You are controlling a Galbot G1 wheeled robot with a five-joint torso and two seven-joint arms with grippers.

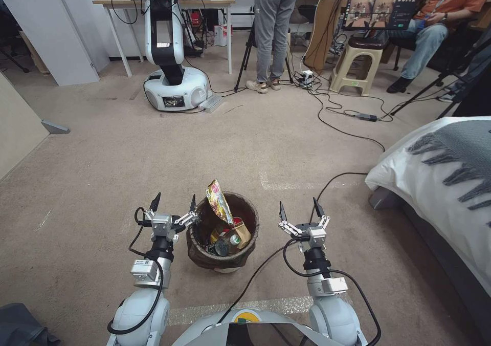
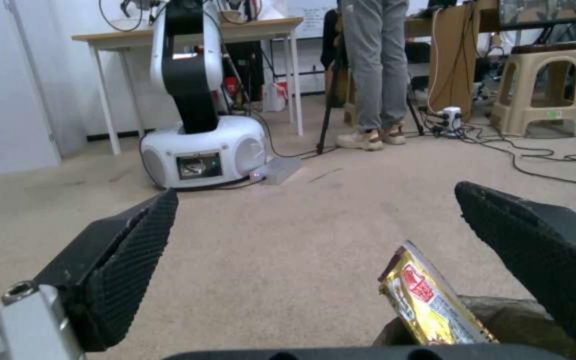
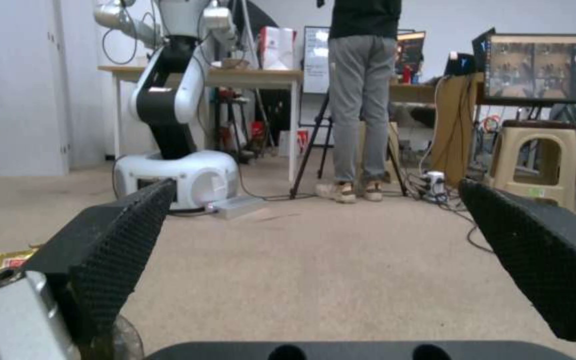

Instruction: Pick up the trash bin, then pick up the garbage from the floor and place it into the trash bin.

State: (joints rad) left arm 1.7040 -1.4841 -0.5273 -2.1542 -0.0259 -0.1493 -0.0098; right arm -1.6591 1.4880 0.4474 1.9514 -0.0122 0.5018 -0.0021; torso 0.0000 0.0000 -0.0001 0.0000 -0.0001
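Note:
The trash bin [image 1: 223, 256], a small round bucket with a dark brown bag over its rim, stands on the carpet between my two arms. Garbage fills it: a yellow and red snack wrapper [image 1: 219, 201] sticks up from the far rim, with a brown paper bag [image 1: 242, 233] and a bottle cap below. My left gripper [image 1: 173, 201] is open just left of the bin, its inner finger close to the rim. In the left wrist view the wrapper [image 2: 428, 300] rises beside one fingertip [image 2: 535, 250]. My right gripper [image 1: 302, 209] is open to the right of the bin, holding nothing.
A bed [image 1: 445, 192] with a white cover and grey throw stands at the right. A black cable [image 1: 332, 179] runs across the carpet past my right arm. Another white robot [image 1: 171, 74], a table, a stool [image 1: 355, 67] and people are at the far side. Open carpet lies ahead.

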